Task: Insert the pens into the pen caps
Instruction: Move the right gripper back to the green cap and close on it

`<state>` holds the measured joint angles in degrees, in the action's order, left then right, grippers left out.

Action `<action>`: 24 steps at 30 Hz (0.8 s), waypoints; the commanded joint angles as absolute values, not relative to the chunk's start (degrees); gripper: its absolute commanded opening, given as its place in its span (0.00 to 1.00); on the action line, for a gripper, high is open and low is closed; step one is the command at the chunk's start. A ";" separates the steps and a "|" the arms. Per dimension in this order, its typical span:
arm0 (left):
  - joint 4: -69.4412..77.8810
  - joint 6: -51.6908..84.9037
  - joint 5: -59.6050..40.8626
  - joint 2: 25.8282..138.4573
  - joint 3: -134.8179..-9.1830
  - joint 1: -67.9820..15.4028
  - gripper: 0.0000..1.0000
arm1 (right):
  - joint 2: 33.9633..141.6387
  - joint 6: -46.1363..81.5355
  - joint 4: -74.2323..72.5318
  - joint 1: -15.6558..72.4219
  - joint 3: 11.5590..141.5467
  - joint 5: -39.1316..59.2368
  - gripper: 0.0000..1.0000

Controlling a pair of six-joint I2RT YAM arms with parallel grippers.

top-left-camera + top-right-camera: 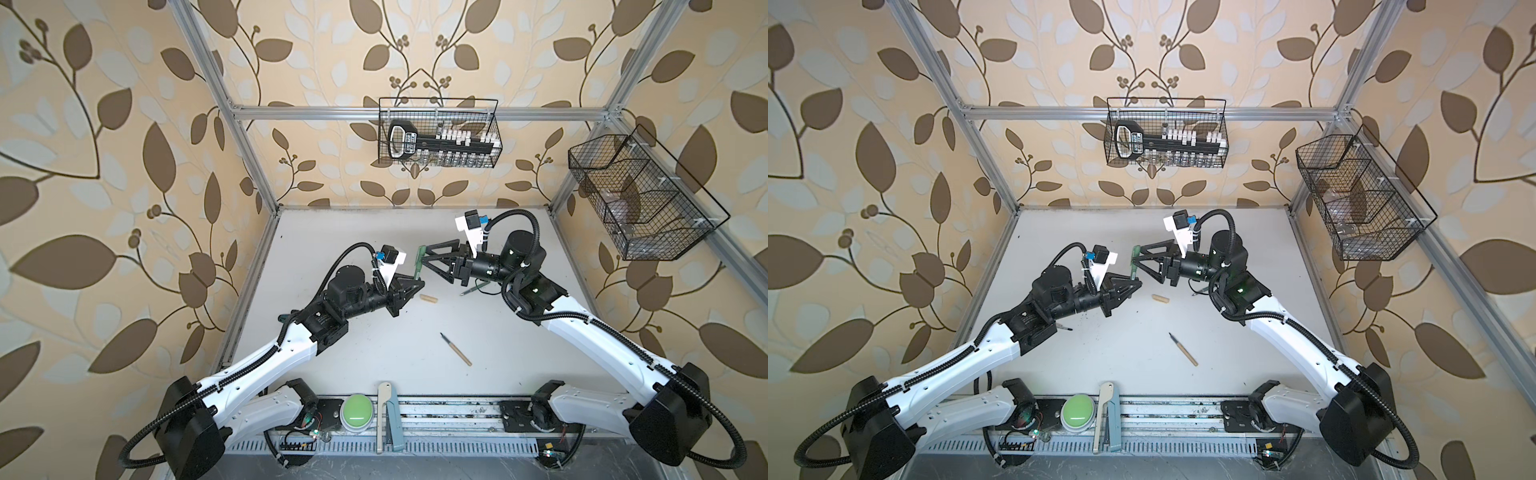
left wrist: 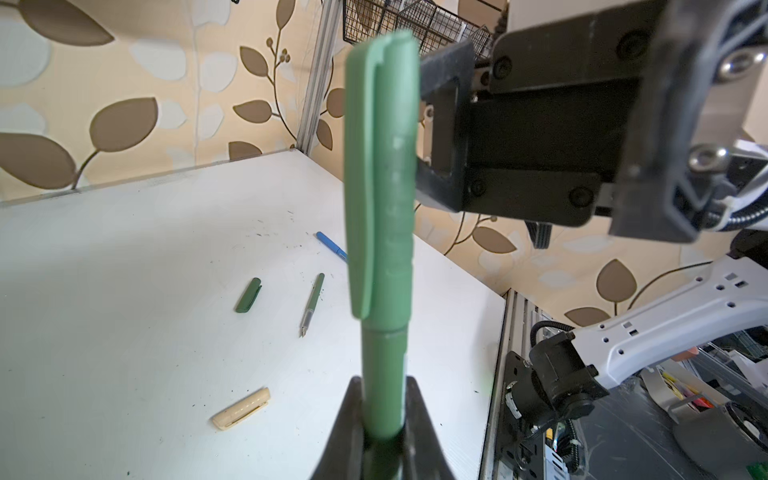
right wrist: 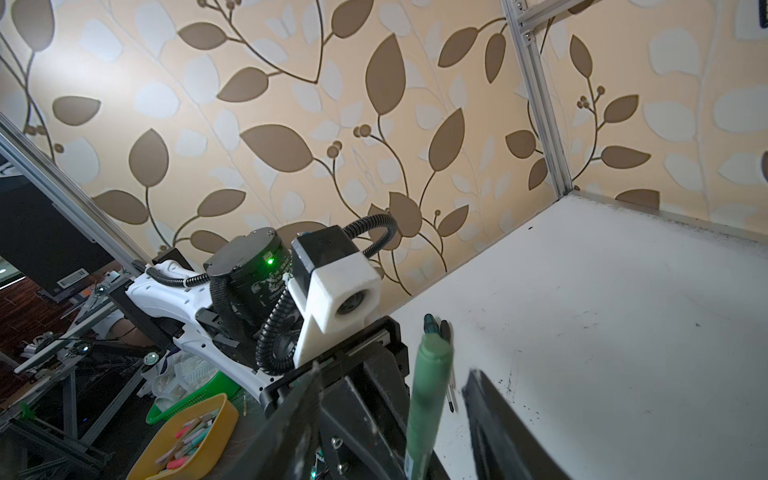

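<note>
Five pens show: two green, one blue, one tan, one dark. Three caps show: two green and one tan. The left gripper is clenched on the lower barrel of one green pen and holds it up off the table, between the two arms. A green cap sits on that pen's upper end and covers the tip. The right gripper reaches in from the opposite side at cap height; its jaws are spread, one on each side of the capped pen, and the right wrist view shows a gap on both sides. The other four pens lie bare on the table. The second green pen and the blue pen are near each other, partly under the right arm in both top views. The tan pen lies alone nearer the front edge. The loose green cap lies just beside the second green pen. The tan cap lies near the table's middle, apart from its pen.
</note>
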<state>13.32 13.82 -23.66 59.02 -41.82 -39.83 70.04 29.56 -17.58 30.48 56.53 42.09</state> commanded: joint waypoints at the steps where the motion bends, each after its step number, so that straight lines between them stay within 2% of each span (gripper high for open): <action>1: 16.89 12.53 -24.26 59.05 -43.68 -40.61 0.00 | 72.73 28.74 -15.99 30.48 59.68 43.62 0.56; 3: 17.86 12.58 -24.51 59.47 -43.35 -40.79 0.00 | 74.41 28.92 -15.61 30.54 60.54 44.56 0.53; 10: 17.73 11.69 -21.85 60.21 -43.46 -40.94 0.00 | 76.45 30.41 -16.77 31.10 59.54 46.32 0.19; 15: 19.49 10.44 -15.32 60.03 -44.39 -40.96 0.00 | 76.46 30.41 -15.71 32.48 57.53 46.74 0.03; 19: 23.33 8.15 -8.88 61.08 -47.03 -40.83 0.00 | 76.45 28.74 -13.61 34.76 55.34 47.11 0.00; 24: 24.81 6.69 -8.83 65.31 -54.00 -40.59 0.00 | 73.29 24.52 -6.99 35.20 53.53 43.98 0.00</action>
